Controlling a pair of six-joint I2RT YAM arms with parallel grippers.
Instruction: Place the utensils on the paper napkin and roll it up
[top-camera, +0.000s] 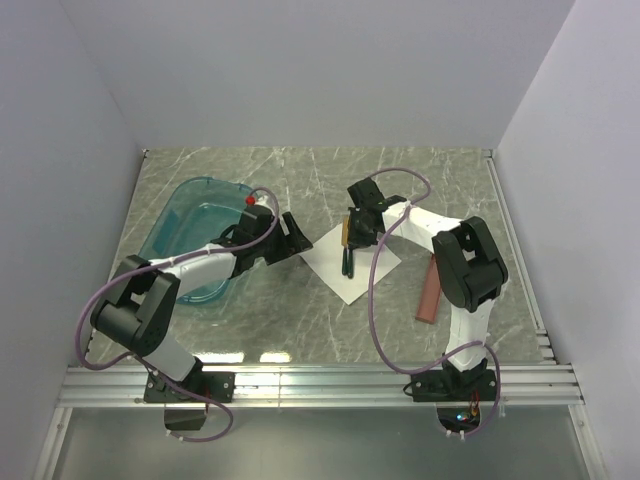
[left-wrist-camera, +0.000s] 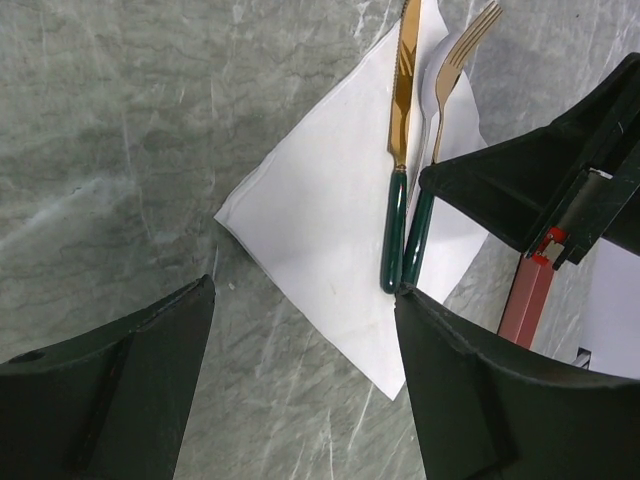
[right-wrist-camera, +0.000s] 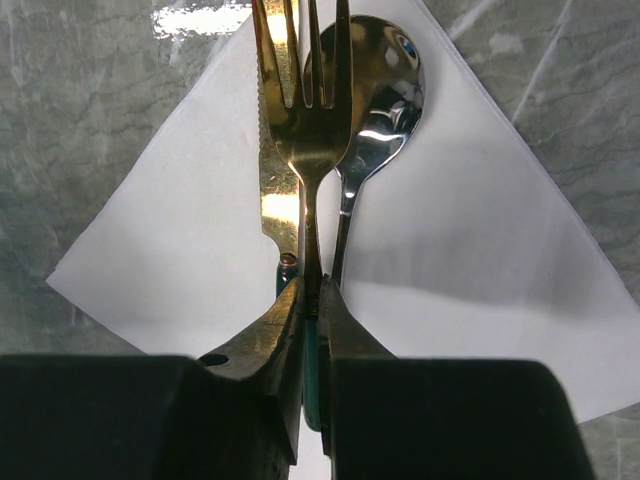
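Note:
The white paper napkin (top-camera: 352, 272) (left-wrist-camera: 320, 210) (right-wrist-camera: 480, 250) lies flat as a diamond mid-table. Three utensils rest side by side on it: a gold knife (left-wrist-camera: 402, 90) (right-wrist-camera: 275, 190), a gold fork (left-wrist-camera: 455, 70) (right-wrist-camera: 315, 110) and a silver spoon (right-wrist-camera: 385, 80), the knife and fork with dark green handles. My right gripper (top-camera: 358, 225) (right-wrist-camera: 318, 295) is down over them, jaws narrowly shut on the fork's neck and handle. My left gripper (top-camera: 300, 238) (left-wrist-camera: 305, 300) hovers open just off the napkin's left corner, holding nothing.
A translucent teal tub (top-camera: 195, 235) stands at the left, behind my left arm. A long reddish-brown tray (top-camera: 429, 290) (left-wrist-camera: 525, 300) lies right of the napkin, beside my right arm. Grey walls close the table on three sides.

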